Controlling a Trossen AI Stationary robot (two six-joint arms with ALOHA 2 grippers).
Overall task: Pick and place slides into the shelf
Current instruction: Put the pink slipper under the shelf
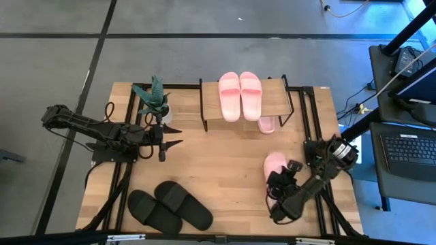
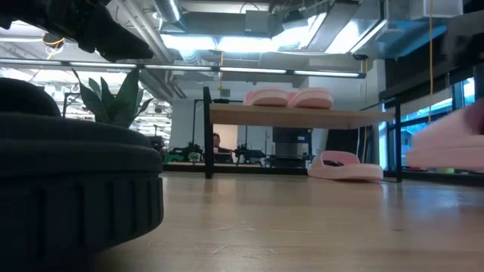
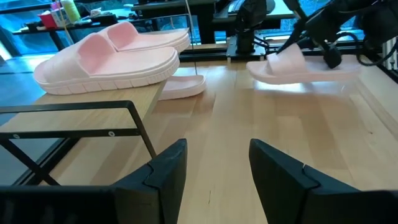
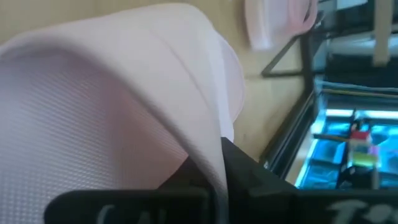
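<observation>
Pink foam catches the eye first: 2 pale pink slides [image 1: 240, 95] sit side by side on the light top board of the shelf [image 1: 276, 102], which stands at the far edge of the table [image 1: 218, 170]. A 3rd pink slide [image 1: 267, 124] lies on the tabletop, tucked partly under the shelf's right end; from the low view it shows beneath the board, just beside the right-hand black frame leg. The 4th pink slide [image 1: 274, 165] is at the right side of the table, gripped by the right gripper [image 1: 281, 185], whose dark fingers are closed over its strap; the left wrist view shows this slide [image 3: 303, 65] lifted clear of the wood, roughly level, and the right wrist view is almost filled by its wide strap [image 4: 124, 93] draped over one finger. The left gripper [image 1: 170, 137] hangs over the left-centre of the table, its 2 fingers [image 3: 165, 171] partly open with nothing between them, pointing toward the shelf's left end. Just beside that arm stands a small potted plant [image 1: 154, 101] near the shelf's left corner. The 2 matte black slides [image 1: 170, 206] lie together, angled, at the near-left part of the table, well apart from both grippers and from the shelf.
</observation>
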